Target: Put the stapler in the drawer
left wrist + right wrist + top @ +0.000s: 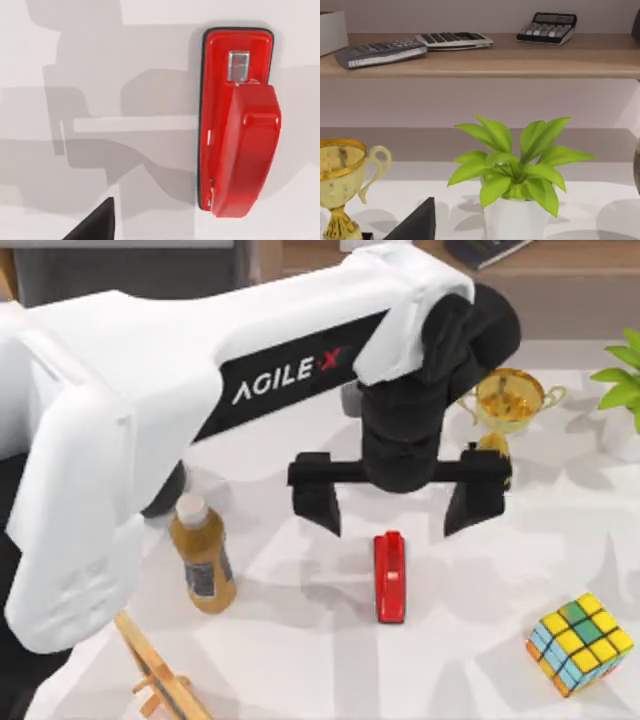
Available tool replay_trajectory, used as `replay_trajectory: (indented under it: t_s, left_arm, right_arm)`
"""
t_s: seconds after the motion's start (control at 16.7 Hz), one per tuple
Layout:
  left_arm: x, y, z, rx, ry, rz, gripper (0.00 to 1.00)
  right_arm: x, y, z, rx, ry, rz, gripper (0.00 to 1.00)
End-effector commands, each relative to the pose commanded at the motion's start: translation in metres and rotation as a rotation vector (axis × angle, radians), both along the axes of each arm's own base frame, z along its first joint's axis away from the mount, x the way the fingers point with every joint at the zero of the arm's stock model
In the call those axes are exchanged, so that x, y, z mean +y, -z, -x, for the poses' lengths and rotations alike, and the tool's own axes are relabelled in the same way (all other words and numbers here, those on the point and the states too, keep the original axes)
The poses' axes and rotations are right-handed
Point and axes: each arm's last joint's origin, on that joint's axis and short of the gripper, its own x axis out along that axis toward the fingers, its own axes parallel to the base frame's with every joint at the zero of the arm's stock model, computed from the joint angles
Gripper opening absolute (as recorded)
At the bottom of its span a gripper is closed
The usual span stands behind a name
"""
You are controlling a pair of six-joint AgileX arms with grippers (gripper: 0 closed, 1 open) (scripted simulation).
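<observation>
The worktop point(300, 660) is white with a faint marbled pattern, and soft grey shadows fall across it. Beyond its far edge a pale wall point(480, 105) rises, carrying a long brown wooden shelf point(520, 62). On that shelf lie three calculators: a grey one point(380, 53) at the left, a flat light one point(454, 40) beside it, and a dark one point(547, 27) farther right. The light is even and bright.

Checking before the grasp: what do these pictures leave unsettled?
- Drawer: partly behind the left arm, top view.
- Left gripper hangs open above the stapler; top view leaves the gap between them unreadable.
- Trophy: partly behind the left arm, top view.
- Plant: cut by the right edge, top view.
</observation>
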Motion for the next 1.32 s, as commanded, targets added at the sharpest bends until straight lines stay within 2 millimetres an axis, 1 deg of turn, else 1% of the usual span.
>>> replay_trajectory:
  t_s: [0.12, 0.48, 0.6, 0.9, 0.96, 1.02, 1.26, 1.32]
  left_arm:
    - [-0.007, 0.0, 0.004, 0.0, -0.004, -0.028, 1.0]
    - [-0.005, 0.0, 0.003, 0.0, -0.007, -0.024, 1.0]
    - [-0.006, 0.012, 0.003, 0.001, -0.004, -0.028, 1.0]
    - [-0.007, 0.058, 0.003, -0.001, -0.004, -0.026, 1.0]
    - [-0.007, 0.065, 0.004, -0.001, -0.004, -0.026, 1.0]
    - [-0.007, 0.069, 0.004, 0.0, -0.004, -0.028, 1.0]
    - [-0.007, 0.07, 0.004, 0.0, -0.004, -0.028, 1.0]
    - [-0.007, 0.07, 0.004, 0.0, -0.004, -0.028, 0.92]
  right_arm:
    - [0.0, 0.0, 0.0, 0.0, 0.0, 0.0, 1.0]
    - [0.0, 0.0, 0.0, 0.0, 0.0, 0.0, 1.0]
    - [0.0, 0.0, 0.0, 0.0, 0.0, 0.0, 1.0]
    - [0.0, 0.0, 0.0, 0.0, 0.0, 0.0, 1.0]
    - [0.0, 0.0, 0.0, 0.0, 0.0, 0.0, 1.0]
    - [0.0, 0.0, 0.0, 0.0, 0.0, 0.0, 1.0]
    - [0.0, 0.0, 0.0, 0.0, 0.0, 0.0, 1.0]
    - [0.0, 0.0, 0.0, 0.0, 0.0, 0.0, 1.0]
